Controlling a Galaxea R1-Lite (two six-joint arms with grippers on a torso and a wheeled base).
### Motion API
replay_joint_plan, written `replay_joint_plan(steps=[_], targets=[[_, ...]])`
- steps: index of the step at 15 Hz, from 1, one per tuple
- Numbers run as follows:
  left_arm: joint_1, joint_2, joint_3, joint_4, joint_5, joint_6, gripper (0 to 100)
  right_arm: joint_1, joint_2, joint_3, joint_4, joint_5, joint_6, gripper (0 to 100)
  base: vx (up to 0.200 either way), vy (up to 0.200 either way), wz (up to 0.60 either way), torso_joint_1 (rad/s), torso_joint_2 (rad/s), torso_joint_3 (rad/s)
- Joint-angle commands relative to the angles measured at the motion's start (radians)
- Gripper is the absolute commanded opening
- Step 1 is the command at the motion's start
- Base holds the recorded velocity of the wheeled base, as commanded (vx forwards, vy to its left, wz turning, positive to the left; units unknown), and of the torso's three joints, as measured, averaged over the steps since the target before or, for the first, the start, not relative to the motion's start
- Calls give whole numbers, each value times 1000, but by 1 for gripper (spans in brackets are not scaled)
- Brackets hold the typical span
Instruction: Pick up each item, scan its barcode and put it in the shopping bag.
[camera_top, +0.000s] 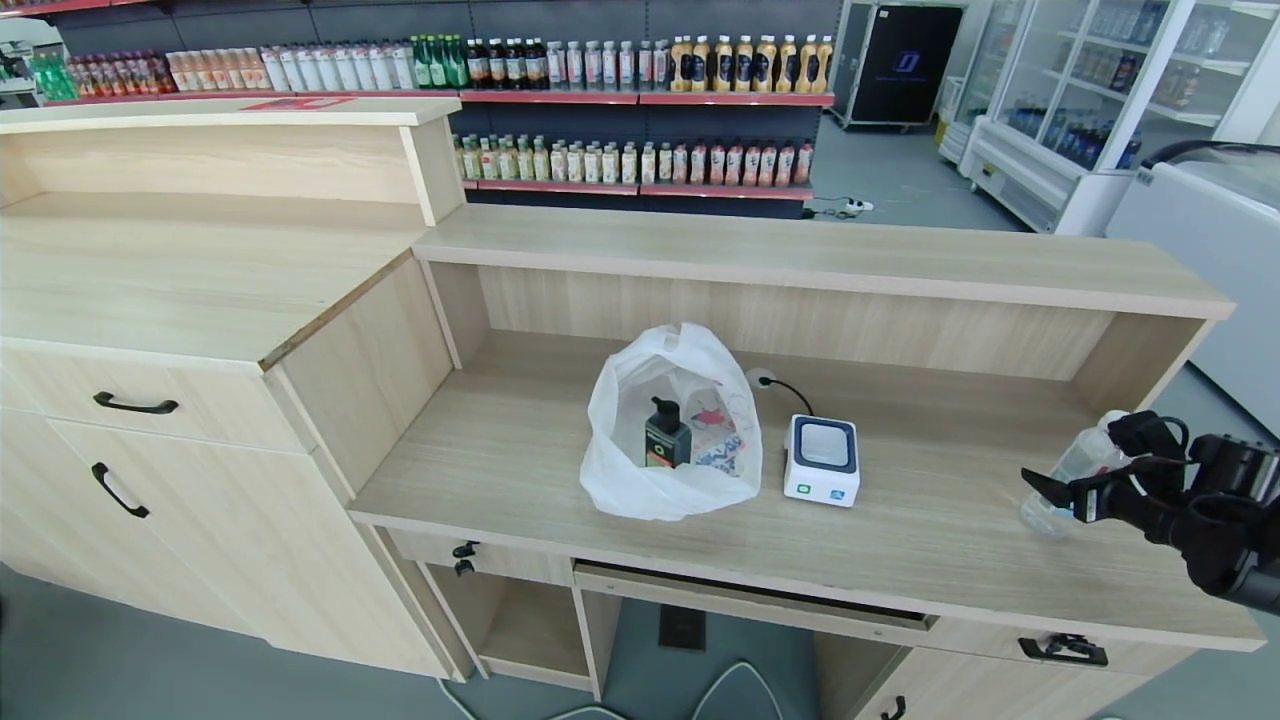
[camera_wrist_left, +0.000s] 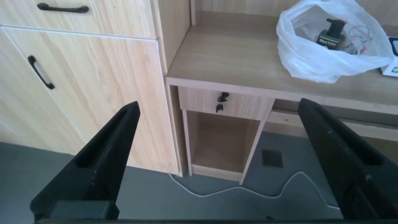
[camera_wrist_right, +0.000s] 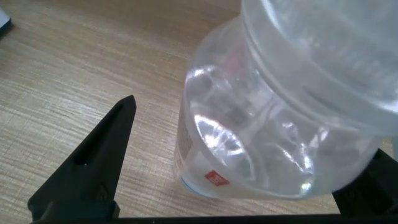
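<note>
Clear plastic bottle (camera_top: 1075, 468) is sitting on the wooden counter (camera_top: 950, 540) near its right end, well apart from the white scanner (camera_top: 822, 458) and the shopping bag (camera_top: 620, 470) that are resting side by side at the middle. In the head view it is leaning slightly, though whether it is tilting off its base I cannot tell.

The right gripper (camera_top: 1085, 462) is straddling the bottle with its jaws spread wide, one dark finger (camera_wrist_right: 93, 162) on either side. In the right wrist view a strip of bare counter is showing between the nearer finger and the bottle's wall, so that finger is not touching; the other finger is lying close against the far side, and contact there cannot be judged. The gripper is holding nothing yet.

The bag is standing open, with a dark pump bottle (camera_top: 666, 435) upright inside beside some printed packets.

The left gripper (camera_wrist_left: 219, 104) is hanging in front of the cabinet, above counter level, jaws wide apart and carrying nothing.
</note>
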Motion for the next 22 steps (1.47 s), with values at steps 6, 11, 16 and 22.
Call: replay_joint_plan(steps=[6, 11, 16, 22], targets=[[1, 0, 0, 0, 1, 0, 100, 20, 16, -7, -6, 0, 3, 100, 0, 0, 0, 0, 0, 0], [1, 0, 0, 0, 1, 0, 100, 23, 25, -4, -36, 2, 5, 0, 0, 0, 0, 0, 0, 0], [1, 0, 0, 0, 1, 0, 100, 23, 25, -6, -36, -1, 5, 0, 0, 0, 0, 0, 0, 0], [1, 0, 0, 0, 1, 0, 100, 28, -36, -1, -21, 2, 143, 0, 0, 0, 0, 0, 0, 0]])
